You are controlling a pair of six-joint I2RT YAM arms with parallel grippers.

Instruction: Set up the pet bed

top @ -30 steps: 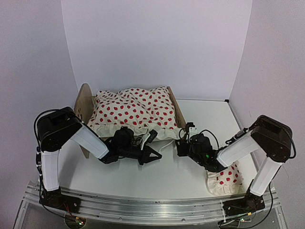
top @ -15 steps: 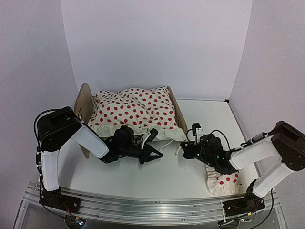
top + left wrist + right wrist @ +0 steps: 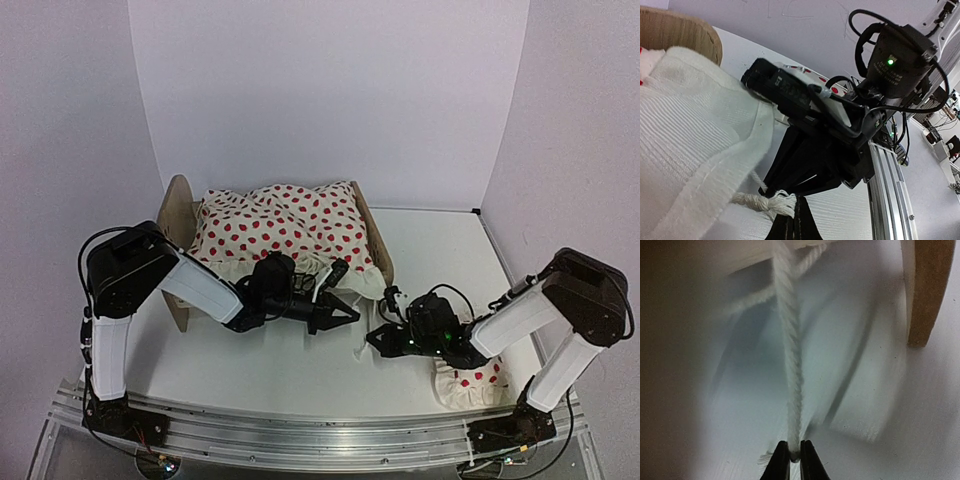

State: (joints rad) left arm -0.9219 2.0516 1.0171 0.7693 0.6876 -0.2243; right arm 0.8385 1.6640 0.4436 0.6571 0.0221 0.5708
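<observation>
The pet bed (image 3: 176, 215) stands at the back left, its plywood headboard on the left and the footboard (image 3: 925, 290) on the right. A cream red-spotted blanket (image 3: 280, 225) covers it and hides the mattress. My left gripper (image 3: 350, 316) lies at the bed's near right corner, shut on a white tasselled cord (image 3: 765, 202) at the blanket's edge; its tips (image 3: 792, 220) pinch the tassel. Just to its right, low over the table, my right gripper (image 3: 372, 340) is shut on another white cord (image 3: 790, 365). That cord runs taut from the jaws (image 3: 795, 457) up to the blanket.
A red-spotted pillow (image 3: 475, 378) lies on the table at the near right, partly under the right forearm. White walls close in the table at the back and sides. An aluminium rail (image 3: 300, 435) runs along the near edge. The two grippers sit very close together.
The right gripper has closed on the cord and drawn back toward the near edge. The left gripper has shifted right, along the bed's near side.
</observation>
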